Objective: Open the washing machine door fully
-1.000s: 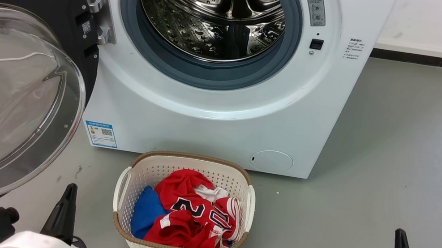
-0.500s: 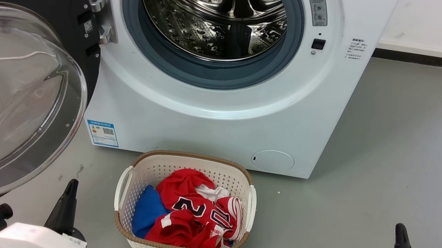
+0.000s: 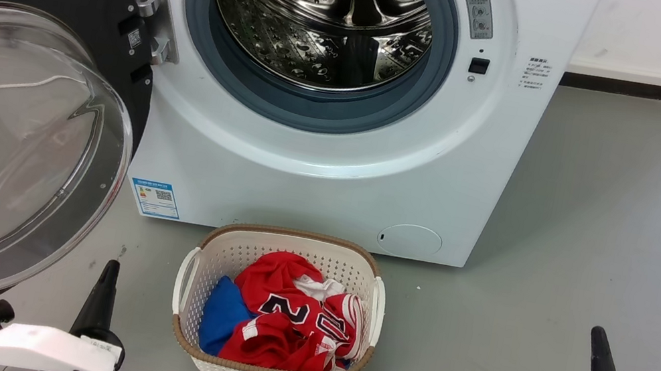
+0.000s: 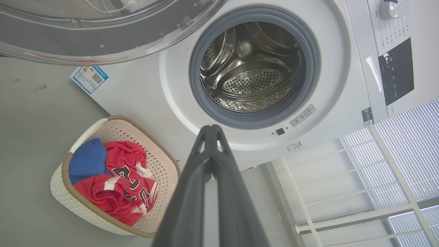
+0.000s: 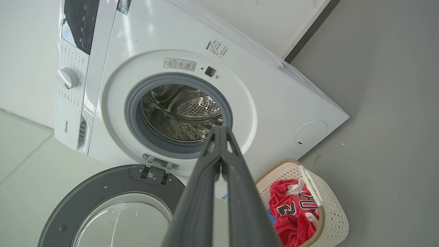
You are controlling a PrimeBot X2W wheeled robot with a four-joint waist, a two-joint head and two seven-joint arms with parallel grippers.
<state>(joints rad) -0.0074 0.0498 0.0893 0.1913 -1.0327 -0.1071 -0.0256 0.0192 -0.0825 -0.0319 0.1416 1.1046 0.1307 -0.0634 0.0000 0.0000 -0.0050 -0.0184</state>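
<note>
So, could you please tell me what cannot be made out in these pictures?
Large round glossy black door with the clear glass bowl: head view, left side cut off by the picture's left edge.
Small grey rectangular warning label: head view, print too small to read.
White perforated plastic basket: head view, lower contents hidden by the red numbered jersey on top.

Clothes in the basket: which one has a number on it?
The red jersey, printed with black, white-edged digits; the blue cloth beside it is plain.
</note>
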